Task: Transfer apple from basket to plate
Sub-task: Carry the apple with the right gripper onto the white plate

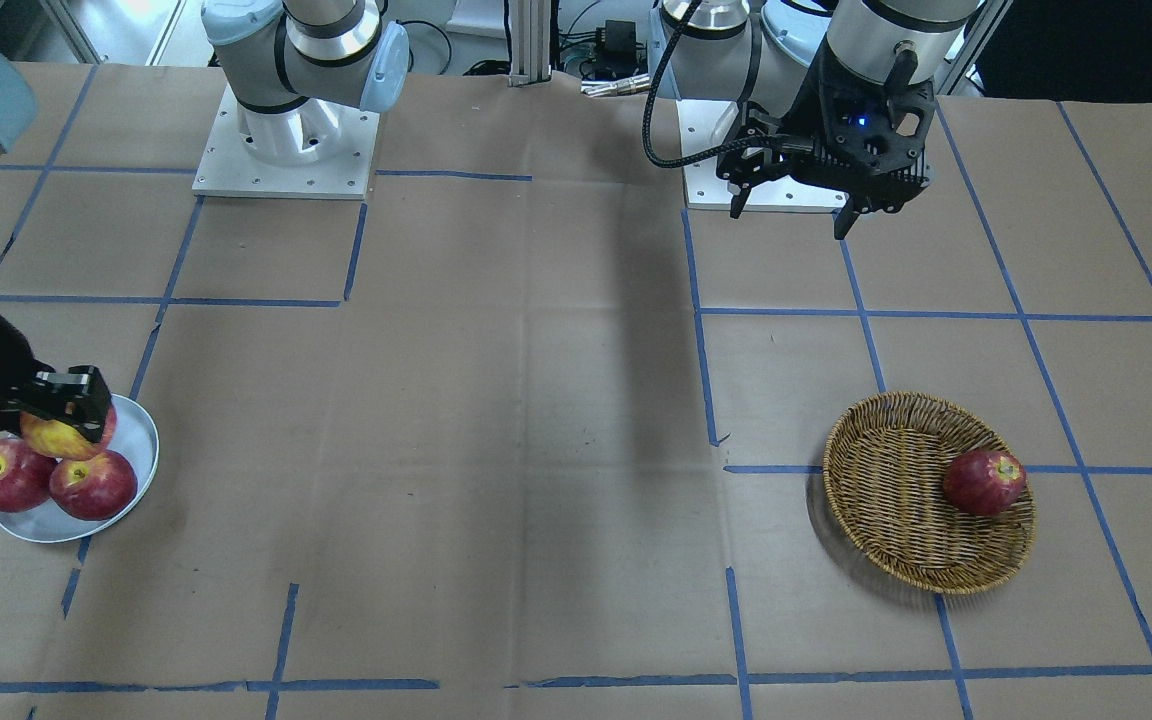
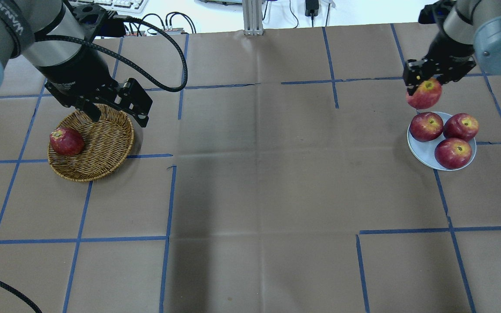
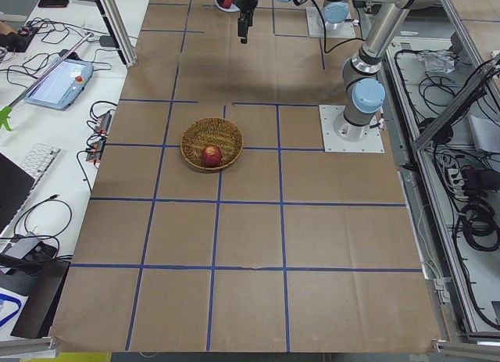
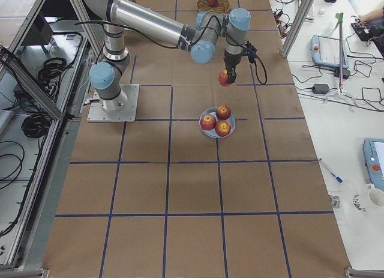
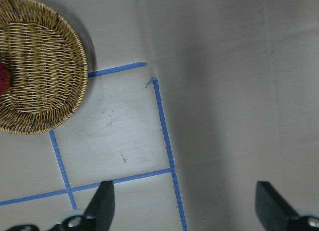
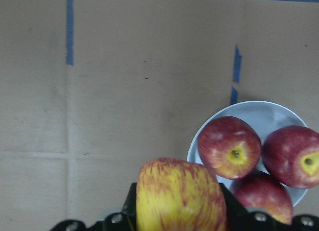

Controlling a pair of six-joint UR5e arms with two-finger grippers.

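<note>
My right gripper [image 2: 426, 82] is shut on the apple [image 2: 424, 94], red streaked with yellow. It holds the apple in the air near the rim of the pale plate [image 2: 420, 153], clear of it. The apple also shows in the right wrist view [image 6: 179, 196] and the front view [image 1: 64, 436]. The plate [image 6: 259, 109] holds three dark red apples [image 2: 426, 126]. The wicker basket [image 2: 102, 143] at the left holds one dark red apple [image 2: 65, 141]. My left gripper [image 2: 118, 117] hangs open and empty above the table, beside the basket.
Brown paper with blue tape lines covers the table [image 2: 255, 174]. The arm bases [image 1: 286, 150] stand at the robot's edge. Cables and a keyboard lie beyond the far edge [image 2: 146, 17].
</note>
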